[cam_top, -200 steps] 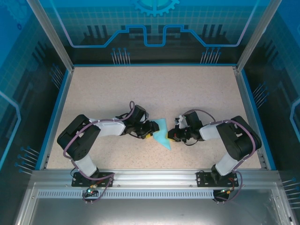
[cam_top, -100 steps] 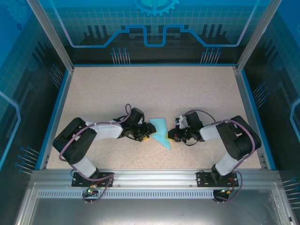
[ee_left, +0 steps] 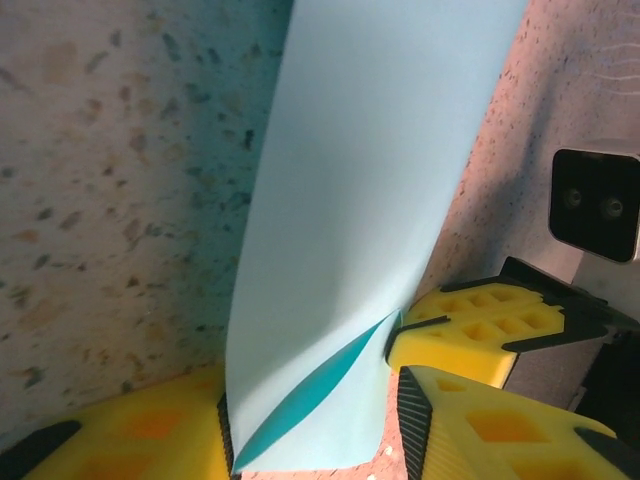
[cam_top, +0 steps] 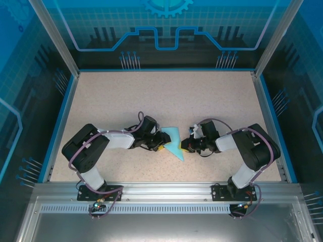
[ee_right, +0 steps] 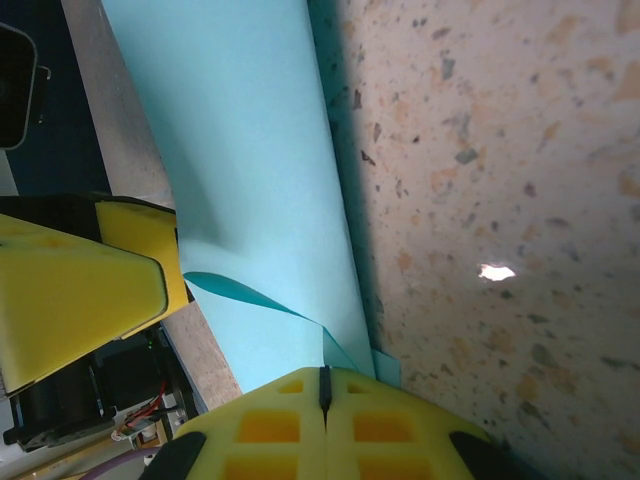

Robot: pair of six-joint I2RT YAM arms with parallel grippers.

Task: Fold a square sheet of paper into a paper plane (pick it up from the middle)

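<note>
The light cyan sheet of paper, folded into a pointed shape, lies mid-table between both grippers, its tip toward the near edge. In the left wrist view the paper runs away from the camera, a loose layer bulging open near the bottom. My left gripper is open and straddles the paper's near end; its left finger touches the paper's edge and its right finger stands just off it. My right gripper is shut, pinching the paper at its edge. In the top view my right gripper sits at the paper's right side.
The speckled beige table has a blue rim and aluminium frame posts at the corners. Both arms lie low and bent inward, almost touching at the paper. The right gripper's yellow fingers show beside my left fingers.
My left gripper has slid in along the paper's left side and its jaws have narrowed around it. The paper's upper edge has shifted slightly. The right gripper has stayed shut in place.
</note>
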